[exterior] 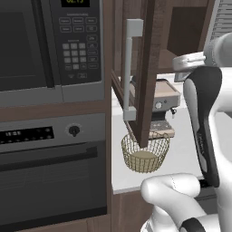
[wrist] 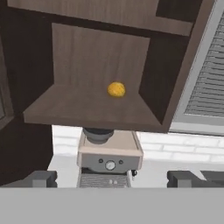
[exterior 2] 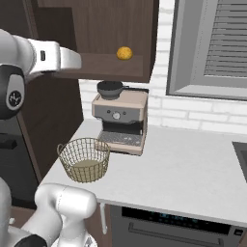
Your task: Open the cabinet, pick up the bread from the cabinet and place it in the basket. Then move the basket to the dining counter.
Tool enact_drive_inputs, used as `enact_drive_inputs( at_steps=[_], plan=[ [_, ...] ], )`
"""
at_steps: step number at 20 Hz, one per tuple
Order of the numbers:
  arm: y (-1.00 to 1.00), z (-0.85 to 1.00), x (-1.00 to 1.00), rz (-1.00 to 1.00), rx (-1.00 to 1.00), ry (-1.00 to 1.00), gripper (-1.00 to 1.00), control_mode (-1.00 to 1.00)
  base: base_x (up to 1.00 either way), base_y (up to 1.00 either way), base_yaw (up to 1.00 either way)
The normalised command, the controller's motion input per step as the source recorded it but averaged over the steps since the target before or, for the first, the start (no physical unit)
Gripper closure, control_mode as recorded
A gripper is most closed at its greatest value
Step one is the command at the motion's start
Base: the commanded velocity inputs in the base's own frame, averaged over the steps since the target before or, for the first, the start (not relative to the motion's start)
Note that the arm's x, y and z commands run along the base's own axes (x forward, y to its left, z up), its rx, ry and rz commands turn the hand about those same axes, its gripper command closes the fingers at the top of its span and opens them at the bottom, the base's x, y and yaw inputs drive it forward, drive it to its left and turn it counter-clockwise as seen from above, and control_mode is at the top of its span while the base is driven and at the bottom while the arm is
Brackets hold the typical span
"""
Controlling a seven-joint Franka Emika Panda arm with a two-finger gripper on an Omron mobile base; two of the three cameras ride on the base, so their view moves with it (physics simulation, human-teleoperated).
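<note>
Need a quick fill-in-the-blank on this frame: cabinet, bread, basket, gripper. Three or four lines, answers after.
1. The cabinet door stands ____.
2. The bread lies on the cabinet's ____, not in the basket.
3. The basket stands on the white worktop beside the ____ machine.
4. The gripper fingers are spread ____, holding nothing.

Missing words: open; shelf; coffee; open

Glossy white rounded arm (exterior: 213,131) shells, dark joint bands, small dark fingers (wrist: 41,178)
</note>
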Motion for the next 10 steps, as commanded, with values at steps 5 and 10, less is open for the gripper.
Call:
enact_drive_inputs(
  at_steps=[5,10],
  plan=[
    [-0.08,-0.33,0.31,-0.16,0.17,0.04,-1.0,-1.0,0.0,0.0,0.0],
    [-0.05,-0.04,0.32,-0.08,0.11,0.06,-1.0,-1.0,0.0,0.0,0.0]
  ],
)
